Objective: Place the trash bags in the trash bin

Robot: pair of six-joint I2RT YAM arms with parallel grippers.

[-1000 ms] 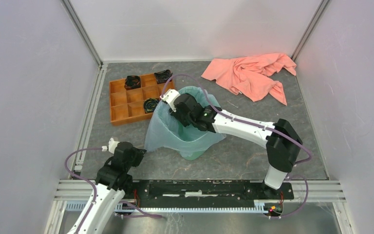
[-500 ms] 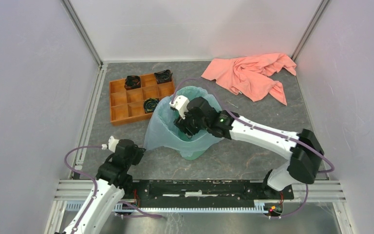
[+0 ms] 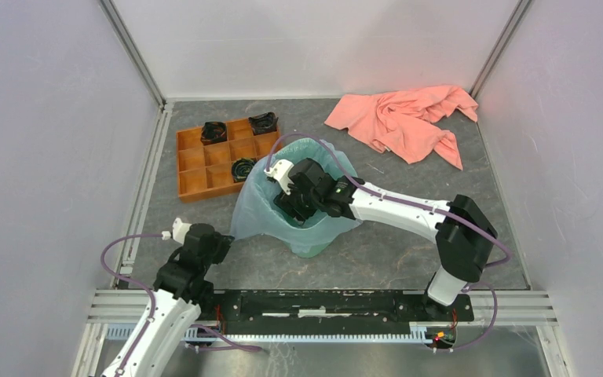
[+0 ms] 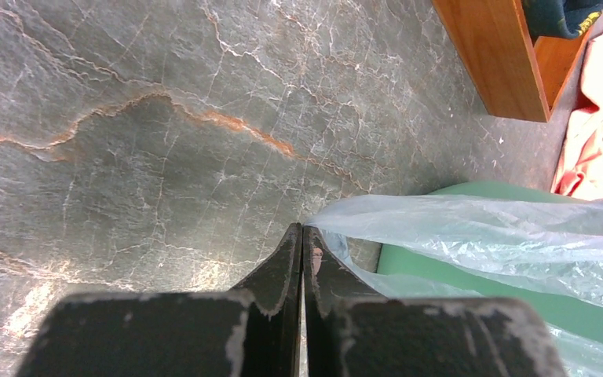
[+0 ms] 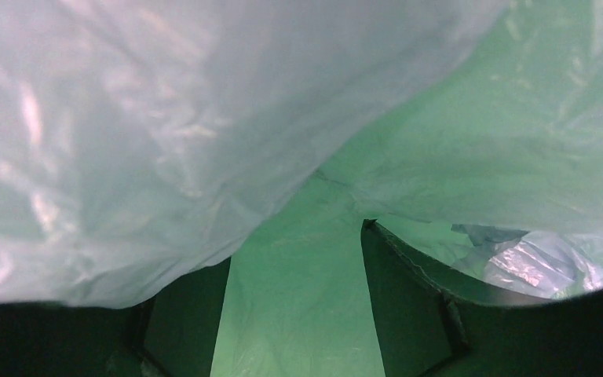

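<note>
- Top view: looked down on a grey, marble-veined desk point(image 3: 408, 251) boxed in by plain white walls, with aluminium rails along the near edge.
- Found the mint-green trash bin point(image 3: 312, 245) standing mid-desk, with the pale blue trash bag point(image 3: 253, 214) draped over its rim and spilling down its left side onto the desk.
- Had the right fingers point(image 3: 286, 210) sunk in the bin's mouth, their spread unreadable from above; the left fingers point(image 3: 221, 242) sat low at the bag's lower-left corner, mostly masked by the wrist.
- Placed an orange tray point(image 3: 192, 187) just beyond the bin's left, and a salmon cloth point(image 3: 404, 118) crumpled in the far right corner, well apart.
- Left wrist view: showed the left fingers point(image 4: 283, 267) pressed together with barely a slit, and the trash bag point(image 4: 479, 228) drawn to a point at their tips, pinched there as far as could be made out.
- Caught the veined desk point(image 4: 126, 118), a tray point(image 4: 495, 55) corner cut off by the top edge, a strip of green bin point(image 4: 518, 192) beside the film, and a sliver of cloth point(image 4: 589, 157).
- Right wrist view: was filled with film and green, with the right fingers point(image 5: 408, 290) spread wide around nothing and the bin point(image 5: 294, 338) surface between them.
- Left the bag point(image 5: 126, 141) billowed across the upper part, blurred; could not tell bin wall from floor.
</note>
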